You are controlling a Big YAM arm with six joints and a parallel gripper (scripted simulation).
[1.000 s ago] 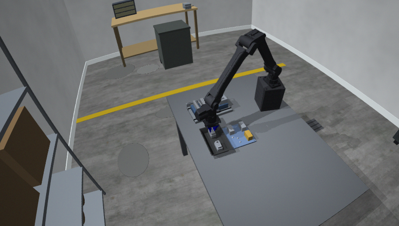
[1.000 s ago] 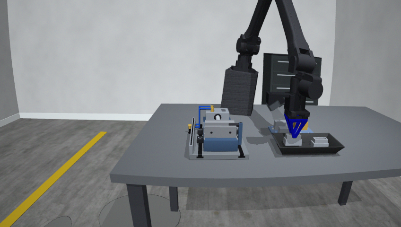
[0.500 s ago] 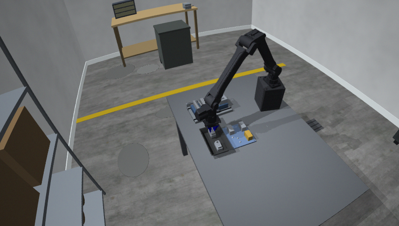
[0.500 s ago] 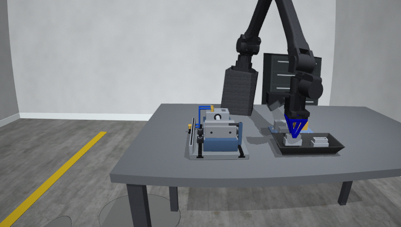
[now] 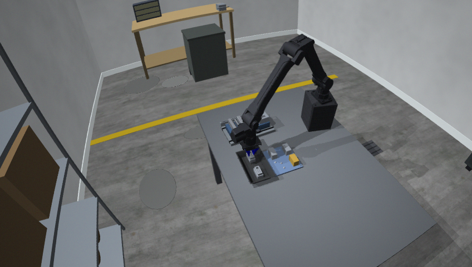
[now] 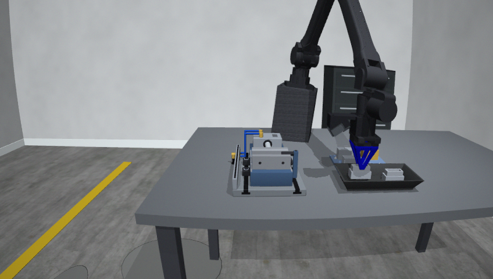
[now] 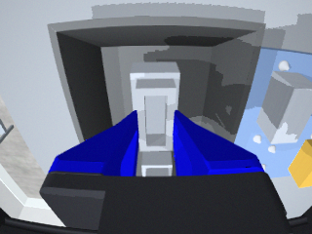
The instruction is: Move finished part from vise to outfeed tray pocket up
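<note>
Two blue fingers are seen nearest in the wrist view, clamped on the sides of the finished part — its pocket faces up toward the camera. The part is held by the gripper inside the outfeed tray, low at the tray's floor; whether it touches the floor cannot be told. A second grey part is seen lying in the same tray, apart from the held one. Just beyond the tray, a light blue plate with grey blocks and a yellow block is set on the table. Farther off — beside the tray — the vise is seen with nothing between its jaws.
</note>
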